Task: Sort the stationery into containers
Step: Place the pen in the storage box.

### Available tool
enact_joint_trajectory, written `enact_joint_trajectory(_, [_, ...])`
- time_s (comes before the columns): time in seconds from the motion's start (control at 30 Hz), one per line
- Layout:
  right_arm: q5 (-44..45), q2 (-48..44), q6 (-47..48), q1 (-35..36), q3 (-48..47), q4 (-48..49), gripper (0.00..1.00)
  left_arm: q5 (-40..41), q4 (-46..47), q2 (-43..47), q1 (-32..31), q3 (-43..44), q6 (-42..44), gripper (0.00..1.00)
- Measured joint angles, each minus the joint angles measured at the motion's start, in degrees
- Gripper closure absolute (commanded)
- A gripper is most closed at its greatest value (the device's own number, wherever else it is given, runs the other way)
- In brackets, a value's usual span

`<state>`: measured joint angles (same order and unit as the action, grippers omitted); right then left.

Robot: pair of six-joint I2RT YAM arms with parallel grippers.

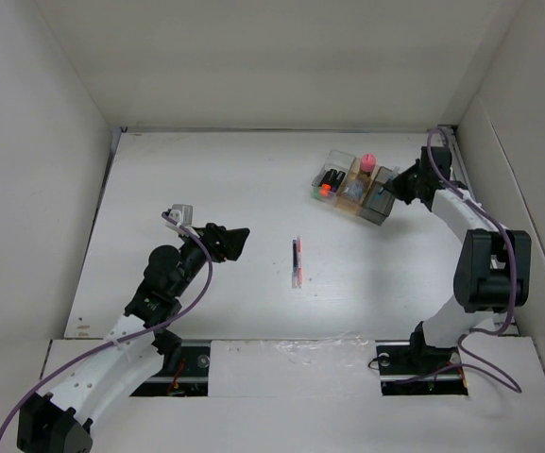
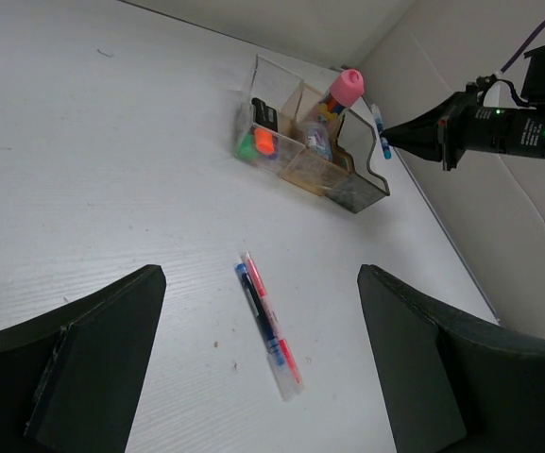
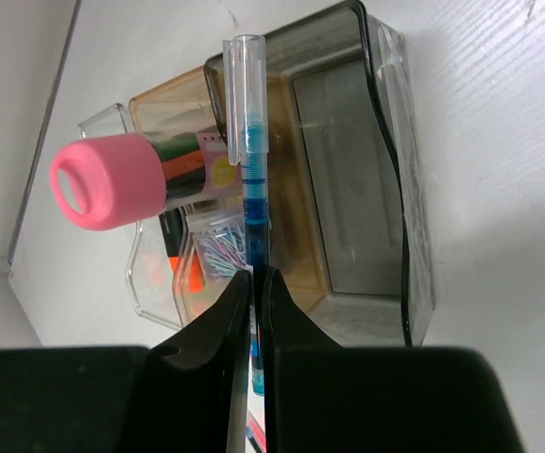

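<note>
The blue pen (image 3: 252,179) is clamped by its lower end in the right claw (image 3: 256,278), its cap over the rim between the grey box (image 3: 414,236) and the tan box (image 3: 154,102). I would centre it over the grey opening and lower it before letting go, so it doesn't tip out. The left claw (image 1: 239,241) hangs apart, near two pens (image 1: 297,262) on the tabletop (image 1: 206,179).

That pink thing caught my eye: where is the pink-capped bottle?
In the top view, far right: the pink-capped bottle sits in the tan box.
</note>
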<state>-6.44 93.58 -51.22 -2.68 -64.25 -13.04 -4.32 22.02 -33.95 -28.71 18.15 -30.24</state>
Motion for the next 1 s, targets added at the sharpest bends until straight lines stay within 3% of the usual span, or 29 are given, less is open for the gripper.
enact_joint_trajectory(0.23, [0.66,0.44,-0.11,0.0,-2.49,-0.26,0.86,0.0,0.0,0.0,0.0,0.0,0.0,0.2])
enact_joint_trajectory(0.5, [1.33,0.7,-0.22,0.0,-2.84,-0.33,0.85,0.0,0.0,0.0,0.0,0.0,0.0,0.2])
enact_joint_trajectory(0.6, [1.6,1.05,-0.35,0.0,-2.69,-0.24,0.77,0.0,0.0,0.0,0.0,0.0,0.0,0.2])
enact_joint_trajectory(0.73, [1.53,2.14,-0.96,0.0,-2.23,-0.17,0.57,0.0,0.0,0.0,0.0,0.0,0.0,0.2])
enact_joint_trajectory(1.0, [1.6,0.87,-1.11,0.02,-1.16,-0.24,0.53,0.0,0.0,0.0,0.0,0.0,0.0,0.2])
